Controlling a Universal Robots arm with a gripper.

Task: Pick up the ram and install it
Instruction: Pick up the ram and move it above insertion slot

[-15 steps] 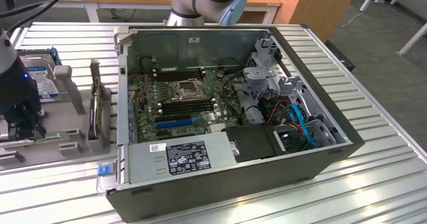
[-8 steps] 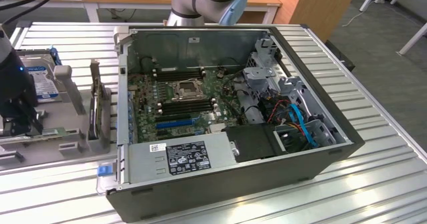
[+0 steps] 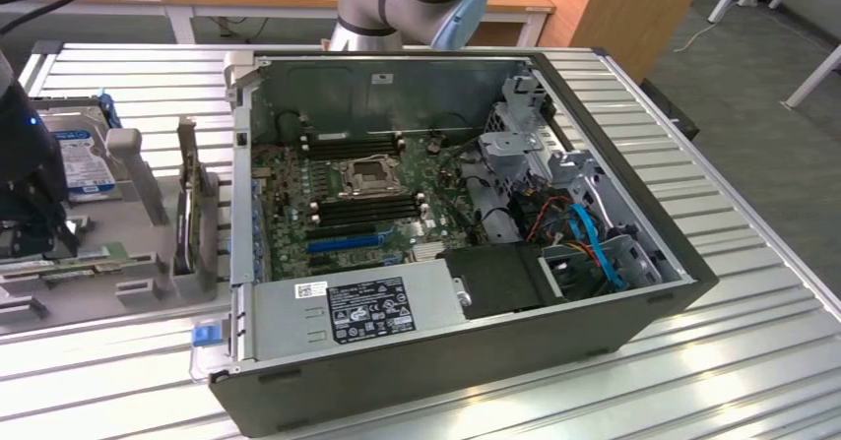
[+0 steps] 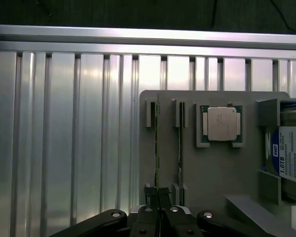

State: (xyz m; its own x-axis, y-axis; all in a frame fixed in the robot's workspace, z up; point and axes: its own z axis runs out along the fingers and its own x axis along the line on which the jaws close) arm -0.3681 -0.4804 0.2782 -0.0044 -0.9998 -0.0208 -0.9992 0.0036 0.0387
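The ram [image 4: 158, 143] is a thin green stick seen edge-on, held above its slot in the grey holder [image 4: 212, 173]. My gripper [image 4: 160, 195] sits over the stick's near end, its two dark fingers pressed against either side, shut on the ram. The stick is out of its slot. A second thin stick [image 4: 179, 143] stands in the neighbouring slot. In the exterior view the dark arm [image 3: 20, 164] hangs over the holder at the far left, above the green ram sticks [image 3: 86, 261].
A square silver processor [image 4: 222, 123] and a hard drive [image 4: 291, 158] with a blue-and-white label also rest on the holder. The open computer case [image 3: 657, 292] lies in the middle of the ribbed metal table [image 3: 736, 361], its motherboard [image 3: 355, 204] exposed.
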